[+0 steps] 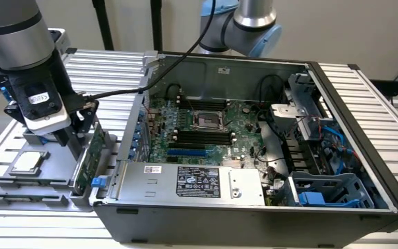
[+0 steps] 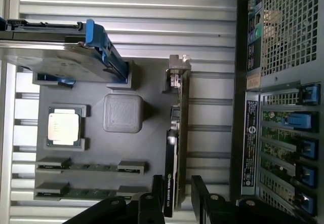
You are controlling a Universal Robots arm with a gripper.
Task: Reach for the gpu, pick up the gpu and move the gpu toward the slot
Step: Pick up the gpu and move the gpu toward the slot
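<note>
Black fingers (image 2: 156, 199) of the tool (image 2: 176, 184) stand one on each side of the gpu (image 2: 177, 133), straddling its near end. A thin gap seems to show on both sides, so I judge the tool released and not yet pinching the card. In the exterior view the tool (image 1: 72, 141) hangs low over the same green card (image 1: 88, 155). The card stands on its long edge in a grey holder tray (image 1: 41, 196), just outside the wall of the computer case (image 1: 254, 223). Its silver bracket end points away from the tool in the wrist view. On the tray (image 2: 101, 150) beside it lie a square processor chip (image 2: 63, 125), a plain grey block (image 2: 122, 113), two memory sticks (image 2: 86, 167) and a silver hard drive (image 2: 50, 59) with blue rails. None of these touches the tool. The case lies open on the slatted metal desk (image 1: 379, 104). Its motherboard (image 1: 206, 122) is exposed, and a blue expansion slot (image 1: 185, 153) on it sits empty near the wall closest to the tray. As a judgement, the reach is all but done, since the tool is placed around the card. The grip itself is not made, the card is not raised from its holder, and the whole carry over the case wall toward the slot remains.
</note>
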